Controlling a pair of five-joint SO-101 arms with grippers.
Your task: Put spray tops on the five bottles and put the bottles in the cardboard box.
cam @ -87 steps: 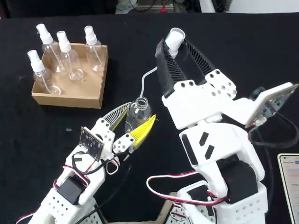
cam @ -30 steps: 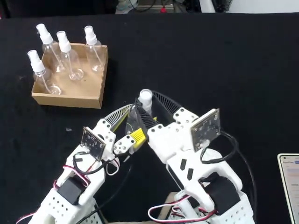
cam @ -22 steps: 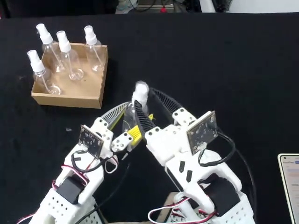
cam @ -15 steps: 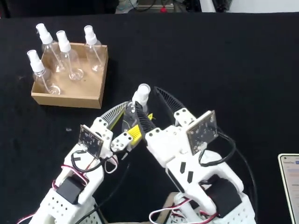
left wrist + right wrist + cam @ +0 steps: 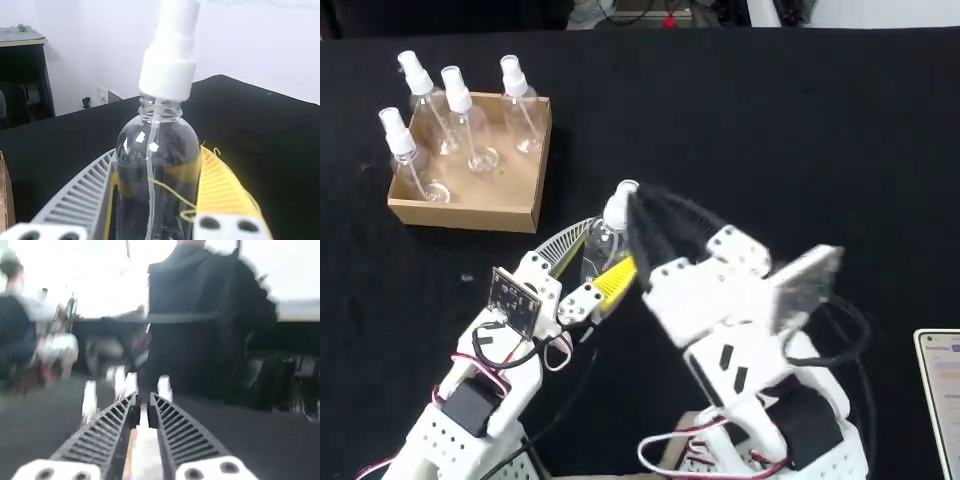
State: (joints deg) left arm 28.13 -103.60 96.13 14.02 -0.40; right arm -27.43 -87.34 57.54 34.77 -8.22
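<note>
Right gripper (image 5: 642, 212) brings spray top (image 5: 619, 203) down from far right onto bottle (image 5: 599, 252) neck; wrist now turning.

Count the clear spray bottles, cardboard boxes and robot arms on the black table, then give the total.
Clear plastic spray bottles: 5
Brown cardboard box: 1
White robot arms: 2
Total: 8
</note>
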